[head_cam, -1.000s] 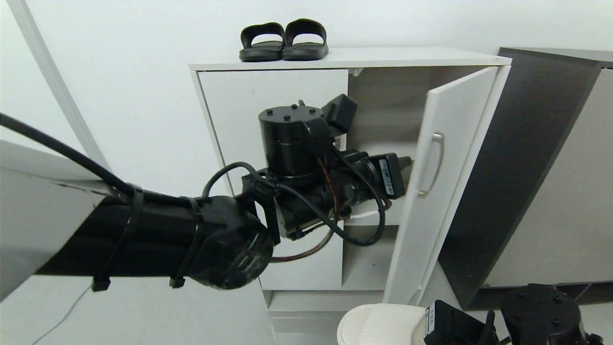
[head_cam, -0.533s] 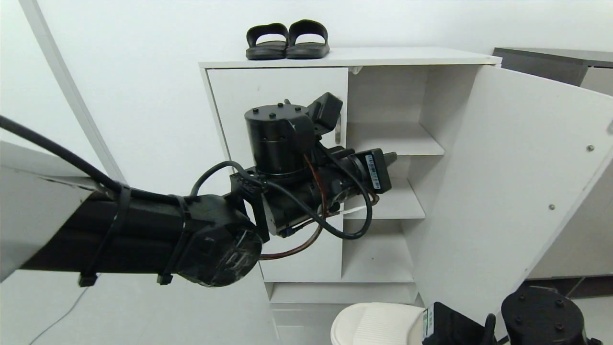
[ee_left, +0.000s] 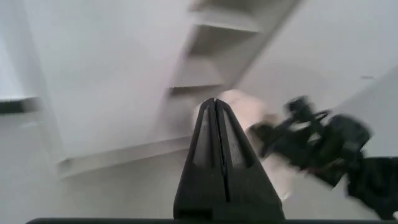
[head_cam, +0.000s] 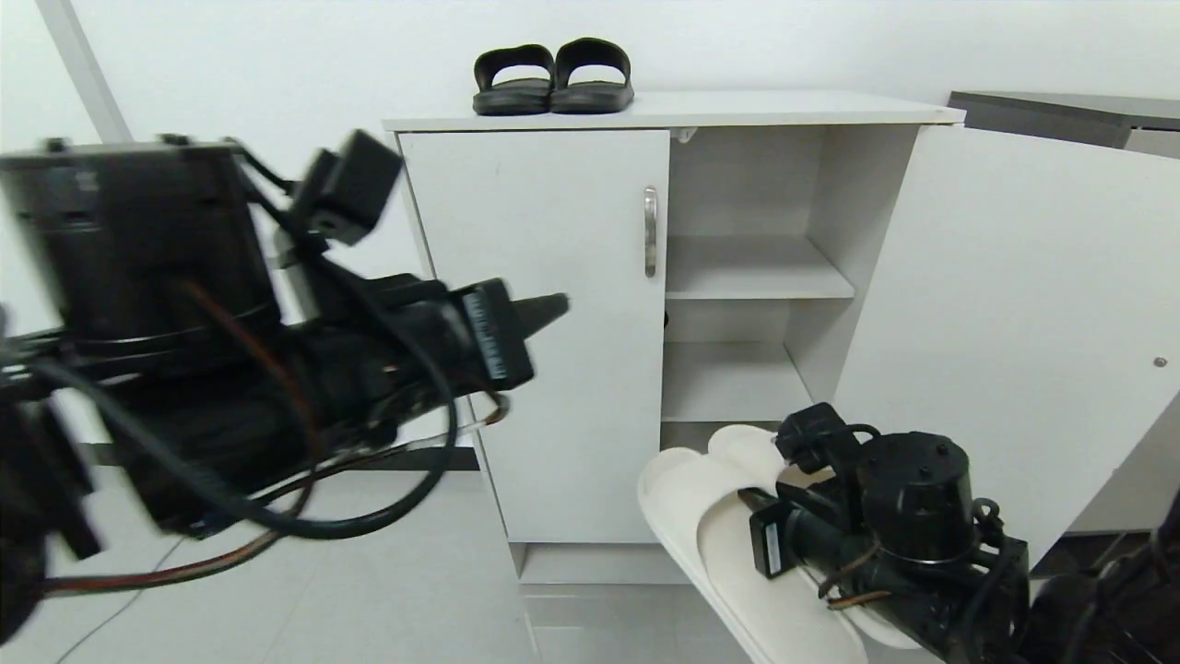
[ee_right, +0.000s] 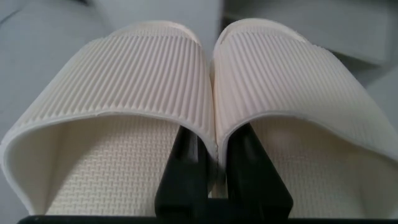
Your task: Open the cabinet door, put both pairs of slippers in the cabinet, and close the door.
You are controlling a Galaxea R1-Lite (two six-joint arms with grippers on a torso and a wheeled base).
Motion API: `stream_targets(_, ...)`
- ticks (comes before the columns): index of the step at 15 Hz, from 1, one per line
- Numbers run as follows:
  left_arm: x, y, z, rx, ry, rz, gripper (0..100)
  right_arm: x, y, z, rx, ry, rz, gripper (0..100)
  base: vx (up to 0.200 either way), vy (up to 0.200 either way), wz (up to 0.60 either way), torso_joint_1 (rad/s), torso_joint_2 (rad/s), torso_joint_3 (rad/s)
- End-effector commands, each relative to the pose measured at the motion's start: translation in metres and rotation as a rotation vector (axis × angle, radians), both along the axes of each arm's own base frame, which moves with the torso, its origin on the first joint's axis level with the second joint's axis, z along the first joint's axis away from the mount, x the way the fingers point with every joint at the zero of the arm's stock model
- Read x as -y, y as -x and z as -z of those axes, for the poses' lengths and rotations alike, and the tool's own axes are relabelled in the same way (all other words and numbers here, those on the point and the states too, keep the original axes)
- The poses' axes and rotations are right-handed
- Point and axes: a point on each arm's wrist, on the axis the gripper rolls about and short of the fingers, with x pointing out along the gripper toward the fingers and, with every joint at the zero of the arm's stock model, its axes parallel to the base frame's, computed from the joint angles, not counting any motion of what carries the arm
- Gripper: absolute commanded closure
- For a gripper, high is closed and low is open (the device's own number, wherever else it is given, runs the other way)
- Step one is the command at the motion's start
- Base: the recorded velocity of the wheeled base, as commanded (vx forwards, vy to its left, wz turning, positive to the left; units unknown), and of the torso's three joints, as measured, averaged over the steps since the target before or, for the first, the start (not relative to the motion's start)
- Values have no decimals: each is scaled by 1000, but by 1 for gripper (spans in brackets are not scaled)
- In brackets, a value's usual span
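The right gripper (ee_right: 214,169) pinches the white slippers (head_cam: 701,516) by their adjoining straps, with their long axes pointing forward and left toward the cabinet. The shelf (head_cam: 728,380) lies just beyond their toes. The left gripper (ee_left: 215,111), fingers together and empty, hangs off left, and the black slippers (head_cam: 553,78) lie on the cabinet top.

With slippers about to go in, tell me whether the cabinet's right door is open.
Open. The right door is swung wide, baring the shelves; the left door is shut.

One slipper pair (head_cam: 553,78) lies atop the cabinet (head_cam: 572,443), the second pair (head_cam: 701,535) before it.
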Motion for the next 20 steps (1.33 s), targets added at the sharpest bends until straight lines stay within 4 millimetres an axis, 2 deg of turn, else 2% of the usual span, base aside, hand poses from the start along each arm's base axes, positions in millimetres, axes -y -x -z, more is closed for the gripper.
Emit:
stream_targets(1, -105, 90, 13, -11, -79, -326, 100, -2, -31, 17, -7, 30, 124, 100, 0, 0, 0, 0, 0, 0)
stream_targets(2, -124, 107, 22, -23, -98, -438, 100, -1, -34, 20, -12, 35, 139, 100, 0, 0, 0, 0, 0, 0)
stream_targets(4, -146, 145, 42, 7, -79, -616, 100, -2, -35, 27, -24, 50, 143, 100, 0, 0, 0, 0, 0, 0)
stream_targets(5, -149, 153, 51, 12, -77, -670, 100, -3, -36, 29, -25, 56, 150, 100, 0, 0, 0, 0, 0, 0)
stream_targets(7, -157, 176, 88, 36, -153, -834, 100, -6, -36, 33, -21, 68, 166, 100, 0, 0, 0, 0, 0, 0)
stream_targets(10, -160, 196, 141, 53, -237, -896, 100, -6, -35, 37, -26, 73, 164, 100, 0, 0, 0, 0, 0, 0)
stream_targets(12, -159, 204, 159, 74, -233, -950, 100, -8, -35, 40, -25, 72, 158, 100, 0, 0, 0, 0, 0, 0)
stream_targets(15, -157, 209, 183, 136, -247, -852, 100, -8, -35, 40, -20, 69, 157, 100, 0, 0, 0, 0, 0, 0)
stream_targets(20, -151, 210, 191, 147, -278, -608, 100, -8, -33, 40, -11, 66, 155, 100, 0, 0, 0, 0, 0, 0)
